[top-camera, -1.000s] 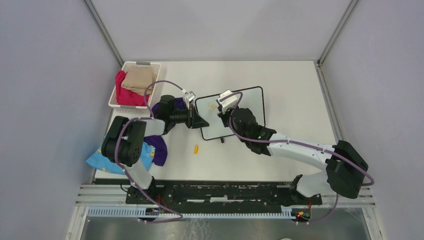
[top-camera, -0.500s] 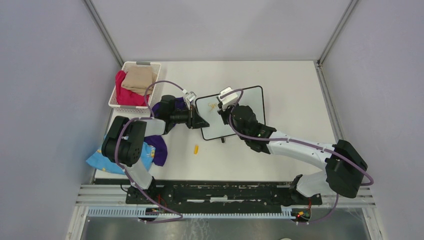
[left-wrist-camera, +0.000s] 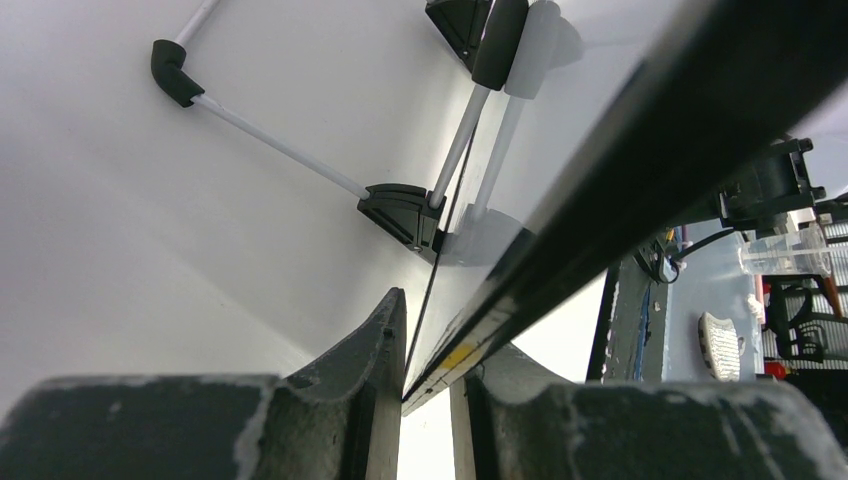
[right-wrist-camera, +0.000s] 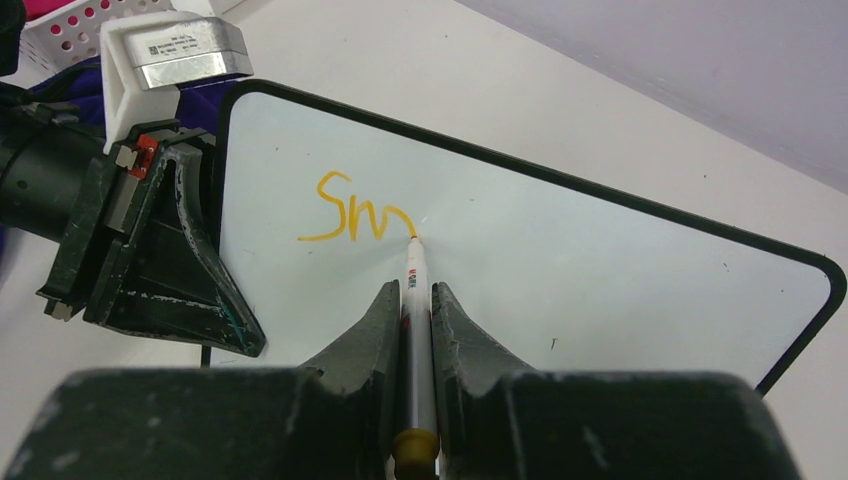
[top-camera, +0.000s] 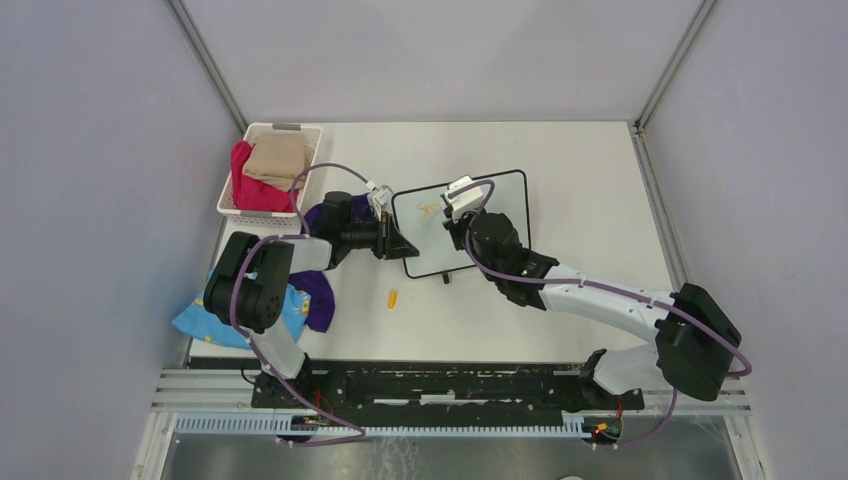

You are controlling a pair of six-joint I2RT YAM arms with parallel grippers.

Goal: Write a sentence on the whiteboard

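Observation:
The whiteboard (top-camera: 500,215) stands tilted on the table, its black frame showing in the right wrist view (right-wrist-camera: 560,250). My left gripper (top-camera: 400,243) is shut on the board's left edge (left-wrist-camera: 560,240), with a finger on each side (left-wrist-camera: 430,330). My right gripper (right-wrist-camera: 410,292) is shut on a white marker (right-wrist-camera: 414,270) with an orange end. The marker's tip touches the board surface. The sentence (right-wrist-camera: 350,215) reads "Sm" in thin orange strokes near the board's upper left (top-camera: 428,209). My right gripper (top-camera: 456,224) hovers over the board's left half.
A white basket (top-camera: 285,127) holding red and tan cloths sits at the back left. A purple cloth (top-camera: 318,295) and a blue patterned cloth (top-camera: 200,320) lie by the left arm. A small orange cap (top-camera: 392,297) lies in front of the board.
My right gripper has slid to the right across the board with the marker, and the orange writing has grown. The left gripper keeps its hold.

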